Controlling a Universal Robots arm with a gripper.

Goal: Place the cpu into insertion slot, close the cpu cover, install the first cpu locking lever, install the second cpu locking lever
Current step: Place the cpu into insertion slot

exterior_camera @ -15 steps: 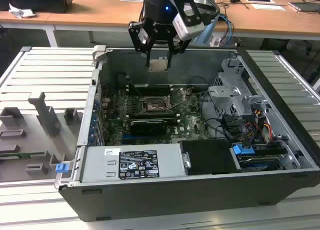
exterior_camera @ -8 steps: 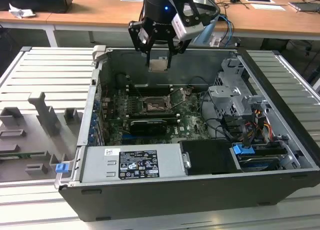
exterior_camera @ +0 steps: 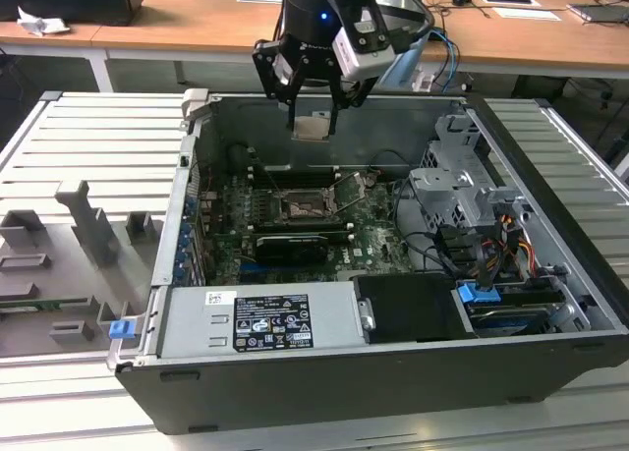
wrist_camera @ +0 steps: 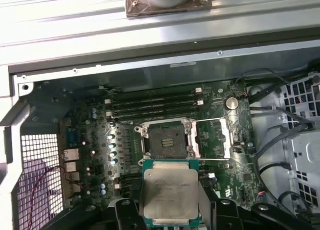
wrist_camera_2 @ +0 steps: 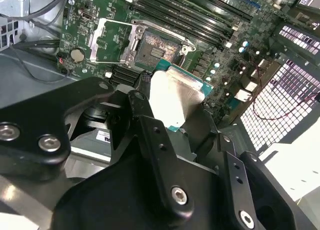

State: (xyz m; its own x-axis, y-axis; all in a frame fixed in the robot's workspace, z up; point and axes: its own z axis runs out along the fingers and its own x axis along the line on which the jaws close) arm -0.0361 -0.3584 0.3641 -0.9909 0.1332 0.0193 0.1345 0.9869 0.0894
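Note:
My gripper [exterior_camera: 313, 125] hangs above the far wall of the open computer case, shut on the cpu [exterior_camera: 313, 128]. Both wrist views show the cpu's silver-beige face [wrist_camera: 169, 192] [wrist_camera_2: 172, 97] clamped between the black fingers [wrist_camera_2: 145, 107]. The insertion slot [exterior_camera: 303, 208] [wrist_camera: 168, 141] [wrist_camera_2: 156, 50] lies open and empty on the green board, below and nearer than the chip. Beside the slot, the cpu cover [wrist_camera: 212, 137] [wrist_camera_2: 110, 42] is swung fully open and stands tilted up.
Black memory slots [wrist_camera: 155, 104] run along the far side of the socket. A drive cage and cables [exterior_camera: 462, 200] sit at the exterior view's right, and the power supply [exterior_camera: 265, 318] is at the front. Grey fixtures [exterior_camera: 88, 225] stand on the slatted table.

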